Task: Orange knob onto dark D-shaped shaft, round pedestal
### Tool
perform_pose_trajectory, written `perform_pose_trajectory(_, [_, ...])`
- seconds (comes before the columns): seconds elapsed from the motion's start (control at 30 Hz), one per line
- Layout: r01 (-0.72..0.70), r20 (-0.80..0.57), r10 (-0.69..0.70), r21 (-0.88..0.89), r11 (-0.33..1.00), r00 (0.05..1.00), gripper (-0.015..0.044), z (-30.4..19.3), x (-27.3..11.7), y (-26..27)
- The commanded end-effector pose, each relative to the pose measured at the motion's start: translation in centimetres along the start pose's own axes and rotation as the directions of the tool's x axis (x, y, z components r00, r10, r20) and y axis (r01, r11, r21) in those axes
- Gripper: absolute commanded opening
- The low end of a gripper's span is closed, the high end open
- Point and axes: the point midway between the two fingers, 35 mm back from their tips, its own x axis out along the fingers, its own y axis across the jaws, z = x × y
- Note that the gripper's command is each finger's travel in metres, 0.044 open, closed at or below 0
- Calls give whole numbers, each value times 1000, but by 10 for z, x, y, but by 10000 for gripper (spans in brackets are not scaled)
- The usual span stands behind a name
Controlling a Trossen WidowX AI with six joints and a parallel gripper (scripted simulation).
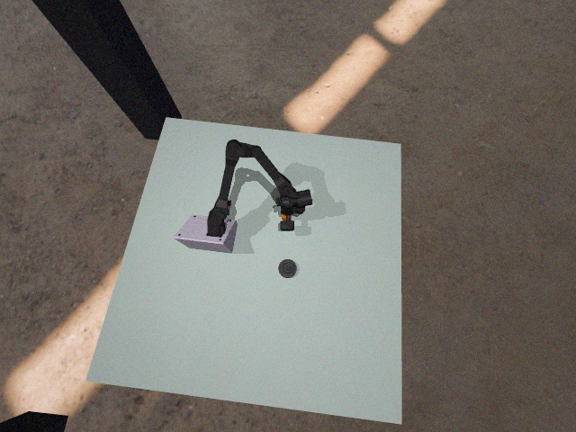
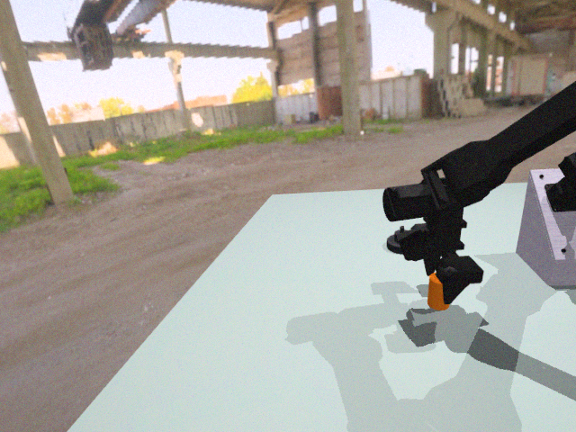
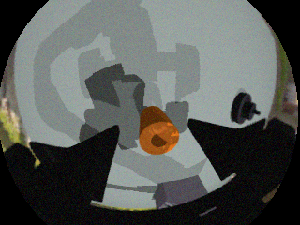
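Note:
The orange knob [image 1: 284, 217] [image 2: 436, 295] [image 3: 159, 138] stands upright on the table, with the hole in its top showing in the wrist view. My gripper [image 1: 284, 218] [image 2: 437, 288] [image 3: 155, 126] is open and points down, low over the knob. Its fingers stand wide on either side of the knob, and nothing is held between them. The near finger hides part of the knob in the exterior view. The dark round pedestal [image 1: 282, 272] [image 2: 393, 244] [image 3: 241, 109] stands apart from the knob, with its short shaft [image 2: 401, 229] [image 3: 256, 112] upright. The shaft's flat side cannot be made out.
The pale table [image 1: 232, 325] [image 2: 209, 348] carries the arm's lilac base block [image 1: 200, 228] [image 2: 535, 246] [image 3: 180, 192], which stands to the left of the knob in the top view. The arm's shadows fall around the knob. The table's right edge lies beyond the pedestal in the top view.

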Motion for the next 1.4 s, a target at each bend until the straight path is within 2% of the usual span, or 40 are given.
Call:
perform_pose_trajectory(0.0, [5, -9, -5, 11, 1000, 1000, 440, -2, 9, -2])
perform_pose_trajectory(0.47, [2, -9, -2, 12, 1000, 1000, 440, -4, 28, -1])
perform_pose_trajectory(0.8, [2, -9, -2, 12, 1000, 1000, 177, -4, 28, -1])
perform_pose_trajectory(1.0, [2, -9, -2, 12, 1000, 1000, 138, -4, 28, -1])
perform_pose_trajectory(1.17, [9, -9, -9, 11, 1000, 1000, 6, -1, 13, -4])
perform_pose_trajectory(1.37, [20, -11, -20, 10, 1000, 1000, 0, 3, -24, -10])
